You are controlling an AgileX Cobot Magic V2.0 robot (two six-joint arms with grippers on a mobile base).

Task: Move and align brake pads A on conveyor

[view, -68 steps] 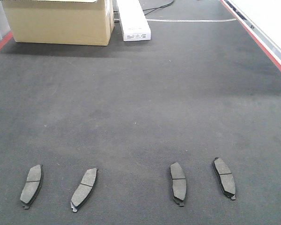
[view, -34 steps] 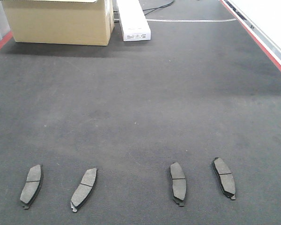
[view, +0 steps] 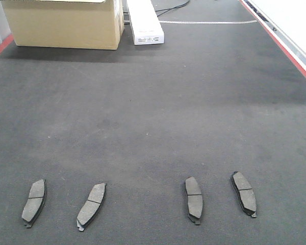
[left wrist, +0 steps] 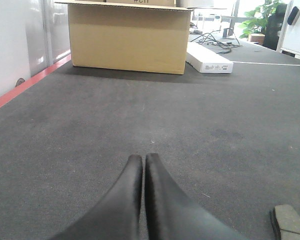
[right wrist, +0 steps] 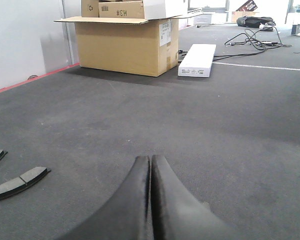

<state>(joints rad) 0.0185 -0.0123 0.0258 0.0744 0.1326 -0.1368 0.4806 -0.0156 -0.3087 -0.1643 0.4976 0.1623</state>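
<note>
Four brake pads A lie flat in a loose row along the lower edge of the front view, on the conveyor (view: 153,112): the first pad (view: 34,202) at lower left, the second pad (view: 91,206) near it and leaning right at its top, the third pad (view: 194,199) right of centre and the fourth pad (view: 244,193) just beyond it, leaning left at its top; a wider gap parts the second from the third; none touch. The left gripper (left wrist: 143,165) sits well above the belt, fingers pressed together, holding nothing; the right gripper (right wrist: 150,165) likewise, fingers pressed together and empty. At the upper left of the front view stands a cardboard box (view: 64,23); beside it a white carton (view: 145,21); red rails (view: 278,43) edge the belt.
</note>
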